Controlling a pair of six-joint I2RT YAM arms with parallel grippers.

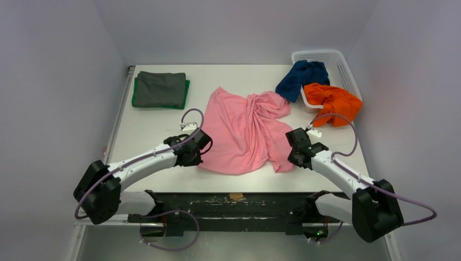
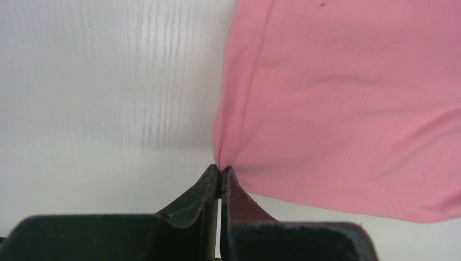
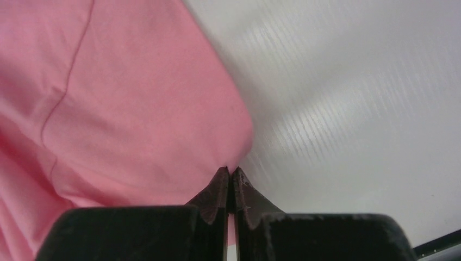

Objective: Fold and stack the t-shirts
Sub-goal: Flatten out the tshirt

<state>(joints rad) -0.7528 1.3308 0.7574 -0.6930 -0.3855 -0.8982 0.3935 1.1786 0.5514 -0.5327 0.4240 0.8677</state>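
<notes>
The pink t-shirt (image 1: 247,130) lies crumpled in the middle of the table. My left gripper (image 1: 200,148) is shut on its left edge, seen pinched at the fingertips in the left wrist view (image 2: 220,168). My right gripper (image 1: 292,147) is shut on its right edge, pinched in the right wrist view (image 3: 229,171). A folded dark grey t-shirt (image 1: 160,88) rests on a folded green t-shirt (image 1: 186,95) at the back left. The navy blue t-shirt (image 1: 301,78) and the orange t-shirt (image 1: 331,102) hang out of the basket at the back right.
A white mesh basket (image 1: 332,58) stands at the back right corner. The table's front edge (image 1: 234,191) runs just behind both arm bases. Grey walls close in on the left, back and right.
</notes>
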